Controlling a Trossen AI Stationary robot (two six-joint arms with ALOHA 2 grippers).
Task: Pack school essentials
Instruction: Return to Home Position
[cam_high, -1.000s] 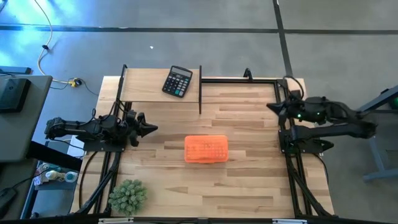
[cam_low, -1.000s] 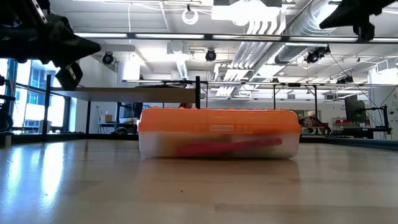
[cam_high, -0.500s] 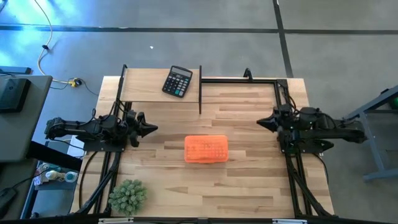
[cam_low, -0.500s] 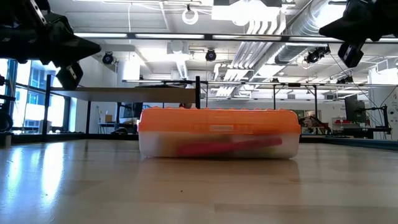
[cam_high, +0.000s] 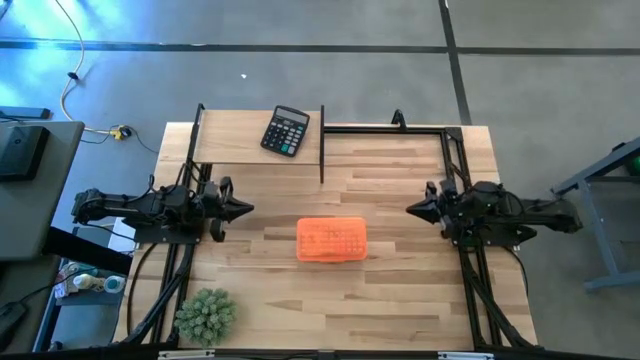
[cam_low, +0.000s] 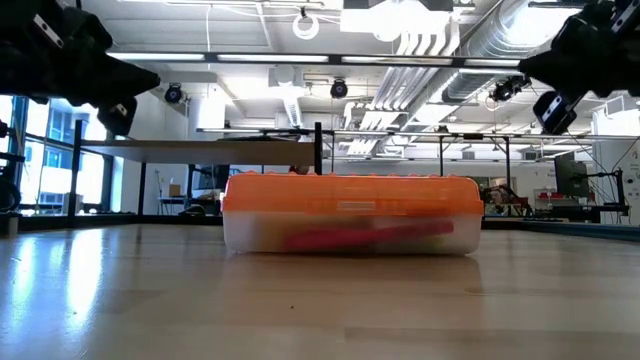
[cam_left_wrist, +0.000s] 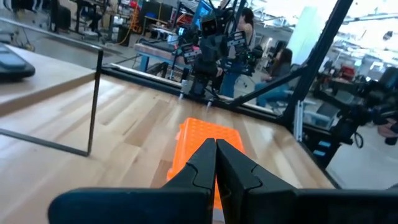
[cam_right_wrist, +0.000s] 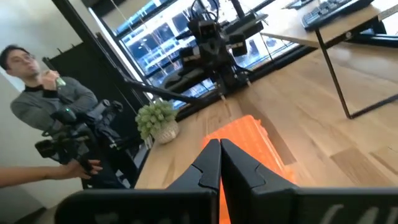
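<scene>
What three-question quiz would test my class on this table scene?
1. True or false: the orange-lidded box is open.
2. The left pincer and right pincer are: A open, B shut, C gripping the box.
3. In the low view, what colour is the long item seen through the box's clear wall?
Key: 1 false; 2 B; 3 red.
</scene>
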